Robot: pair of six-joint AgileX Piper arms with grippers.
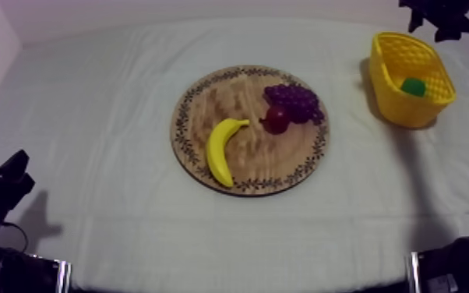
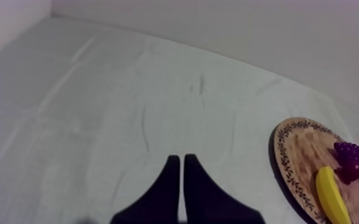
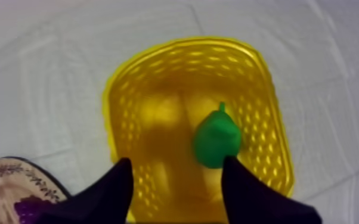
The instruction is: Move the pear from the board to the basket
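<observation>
Placing looks done: find the pear already inside the yellow basket, at the upper right of the frame in the top view, well apart from the wooden board at centre. On that board: 1 banana, 1 bunch of grapes and 1 small red fruit touching the grapes.

Over the basket, right jaws open and holding nothing, with the pear just beyond the 2 black fingers and in line with the gap between them. At the lower left of the frame in the top view, left jaws closed together on nothing as a narrow wedge, over bare cloth on the bench.

Probably light, stiff and smooth, being a toy; likely slippery along the tapered neck. Best gripped across the broad belly, square to the long axis.

Lying on the basket floor, stem end pointing away from the right fingers toward the far wall. Long axis roughly along the basket's length.
</observation>
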